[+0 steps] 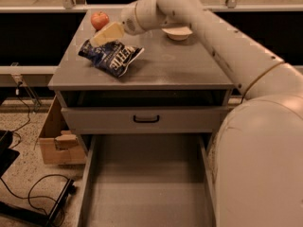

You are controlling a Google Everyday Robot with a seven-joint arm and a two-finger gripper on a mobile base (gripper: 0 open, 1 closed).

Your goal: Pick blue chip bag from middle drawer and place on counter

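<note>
One white arm (222, 37), bulkiest of all: rises from the lower right, crosses the back of the counter, ends over its left half. Next in size, the middle drawer (147, 188): pulled out at the bottom, grey floor bare, low walls on either side. Above it, the counter (180, 65): grey, slightly glossy, carrying a bag, a bowl and an apple. Just under its front edge, a closed drawer front (199, 119) with a black handle (146, 119). On the floor left of the cabinet, a cardboard box (54, 145), with black cables (28, 188) in front of it. On the counter's left half, the blue chip bag (112, 56): lies crumpled, white lettering up, between the apple and the front edge. Just over the bag's far left end, the gripper (97, 40): pale, tilted down to the left. Not holding the bag, but cannot tell whether touching it or spread open. At the back of the counter, a white bowl (177, 32), partly behind the arm. At the back left corner, a red apple (99, 20), apart from the bag.
</note>
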